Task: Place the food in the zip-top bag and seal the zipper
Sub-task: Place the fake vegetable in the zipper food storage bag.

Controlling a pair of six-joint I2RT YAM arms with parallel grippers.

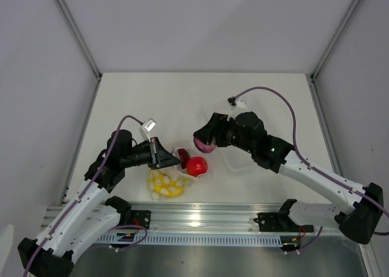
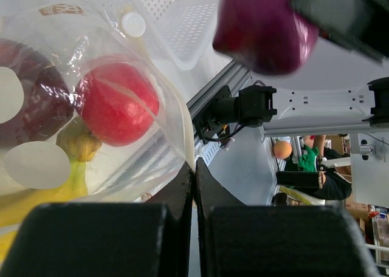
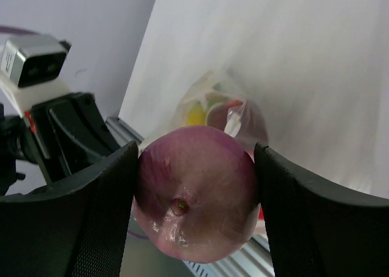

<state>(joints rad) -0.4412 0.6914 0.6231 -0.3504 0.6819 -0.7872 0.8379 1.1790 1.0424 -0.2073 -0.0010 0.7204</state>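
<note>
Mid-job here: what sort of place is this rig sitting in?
Probably a robotics lab test cell: a white table walled by plain panels on metal posts, an aluminium mounting rail at its near edge, and a person among clutter beyond.

White table (image 1: pixel 146 95), pale grey walls (image 1: pixel 213 22)

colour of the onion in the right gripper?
Pink-purple, glossy. The onion shows best in the right wrist view.
</note>
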